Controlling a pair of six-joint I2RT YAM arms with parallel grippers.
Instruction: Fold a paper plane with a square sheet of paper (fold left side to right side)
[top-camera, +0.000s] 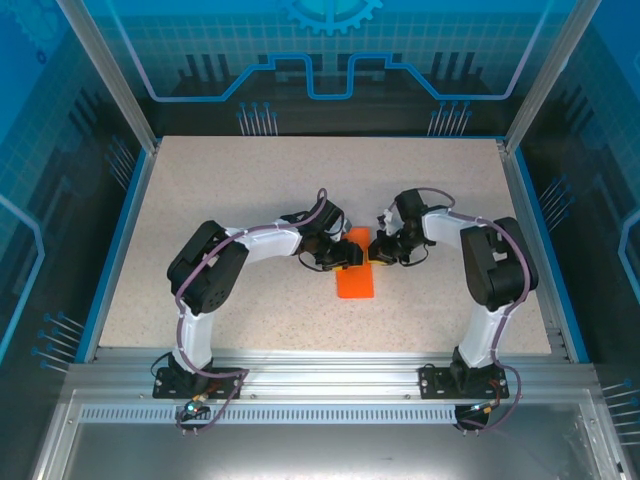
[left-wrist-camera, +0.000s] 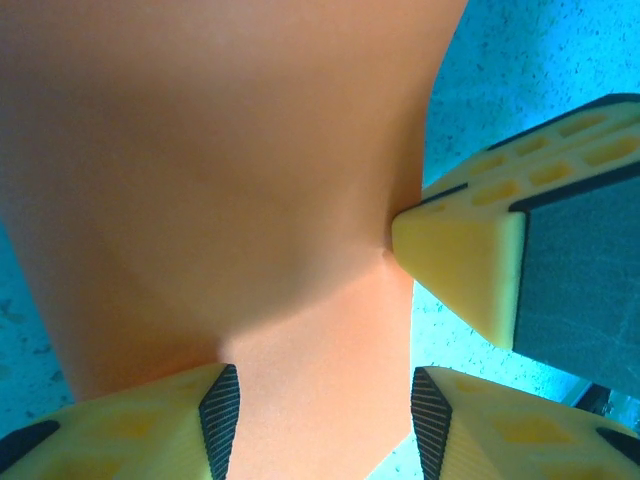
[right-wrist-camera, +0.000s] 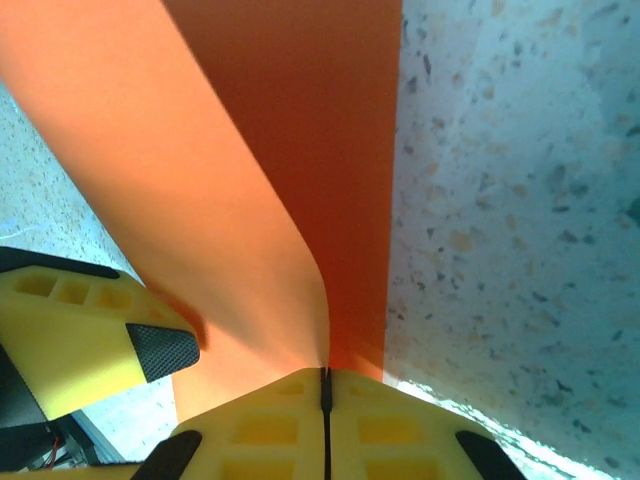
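Two grippers meet at the square sheet of paper (top-camera: 356, 283) lying mid-way across the table (top-camera: 200, 210) — the right gripper (right-wrist-camera: 325, 385) pinches its curled-over edge, jaws fully closed; the left gripper (left-wrist-camera: 325, 410) stands half spread over it, gripping nothing.

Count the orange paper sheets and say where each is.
1. The square sheet of paper lies centrally on the table, one edge curled up and pinched by the right gripper. Any sheet beneath would be hidden.

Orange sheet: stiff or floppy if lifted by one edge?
Likely floppy: the square sheet of paper curls in a soft bend where the right gripper pinches it. Probably light and easily creased: its edge looks very thin.
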